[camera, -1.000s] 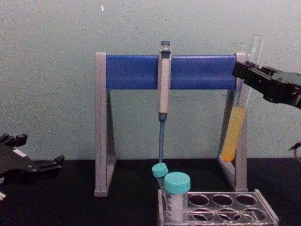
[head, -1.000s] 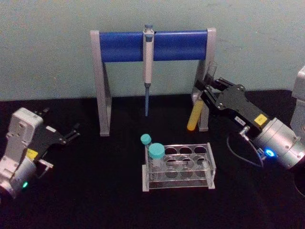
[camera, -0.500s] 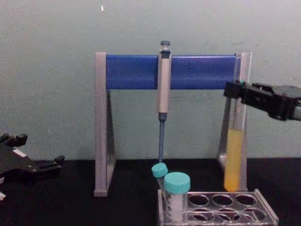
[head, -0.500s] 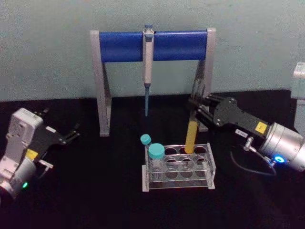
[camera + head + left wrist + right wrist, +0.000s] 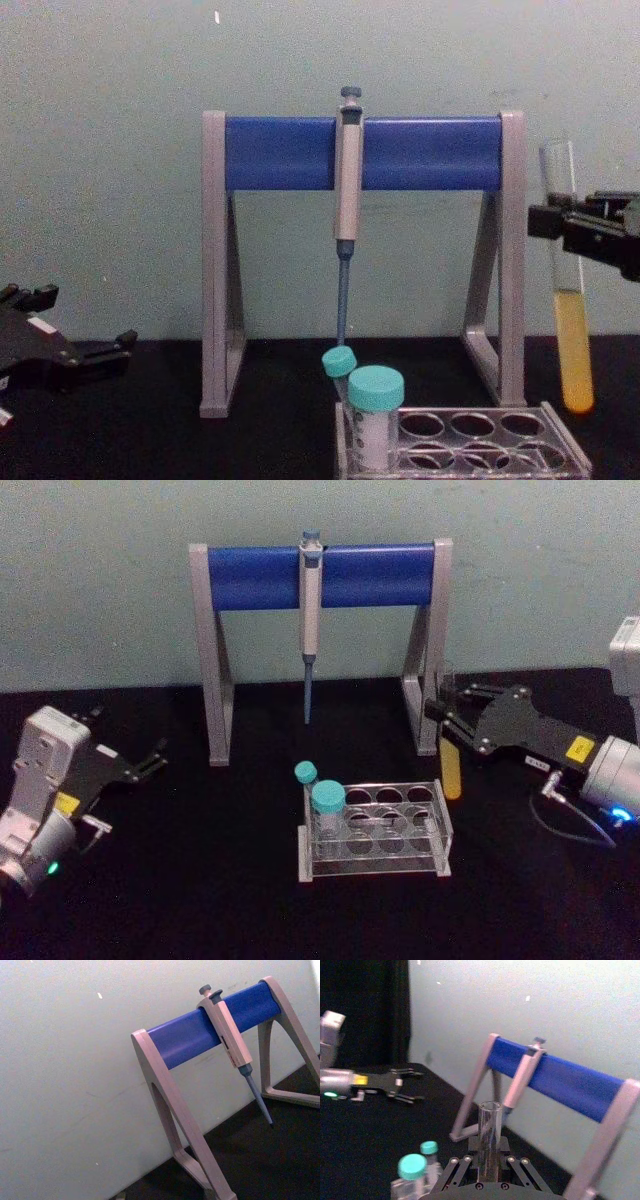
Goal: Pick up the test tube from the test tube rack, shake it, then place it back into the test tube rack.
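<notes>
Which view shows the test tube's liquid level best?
The chest view: it sees the test tube side-on, rim to round bottom, yellow-orange liquid filling the lower part below the right gripper. The head view looks down on it, foreshortened. The right wrist view shows its open top, the liquid hidden.

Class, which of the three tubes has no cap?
The test tube held by the right gripper; both tubes in the test tube rack have teal caps.
</notes>
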Robot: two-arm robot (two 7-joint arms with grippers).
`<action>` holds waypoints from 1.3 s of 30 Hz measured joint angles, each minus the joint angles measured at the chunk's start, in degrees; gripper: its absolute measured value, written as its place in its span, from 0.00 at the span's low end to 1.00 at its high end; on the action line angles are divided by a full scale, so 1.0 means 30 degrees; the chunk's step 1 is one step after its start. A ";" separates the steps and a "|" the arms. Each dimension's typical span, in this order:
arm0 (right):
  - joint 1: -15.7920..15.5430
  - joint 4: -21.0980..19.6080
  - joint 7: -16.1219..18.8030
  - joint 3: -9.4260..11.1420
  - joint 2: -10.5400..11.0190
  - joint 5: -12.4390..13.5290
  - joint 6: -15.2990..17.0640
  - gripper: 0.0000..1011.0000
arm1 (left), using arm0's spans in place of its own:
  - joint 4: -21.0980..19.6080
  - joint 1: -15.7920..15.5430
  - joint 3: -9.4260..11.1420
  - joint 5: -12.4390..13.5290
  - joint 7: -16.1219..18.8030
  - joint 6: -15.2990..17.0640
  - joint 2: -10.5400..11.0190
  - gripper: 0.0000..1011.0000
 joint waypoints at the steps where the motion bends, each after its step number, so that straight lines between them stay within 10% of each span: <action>1: -0.0063 -0.0025 -0.0427 0.0088 -0.0104 -0.0398 -0.0258 0.23 | 0.0001 0.0001 0.0000 0.0000 -0.0001 0.0000 0.0000 0.99; 19: 0.0869 0.2092 -0.2046 -0.0032 -0.3553 -0.2627 -0.2805 0.23 | 0.0000 0.0000 -0.0001 0.0000 -0.0001 -0.0001 0.0000 0.99; 39: 0.1253 0.2417 0.3269 -0.0663 -0.3222 0.1380 -0.2487 0.23 | -0.0001 -0.0001 0.0000 0.0000 -0.0001 0.0000 0.0000 0.99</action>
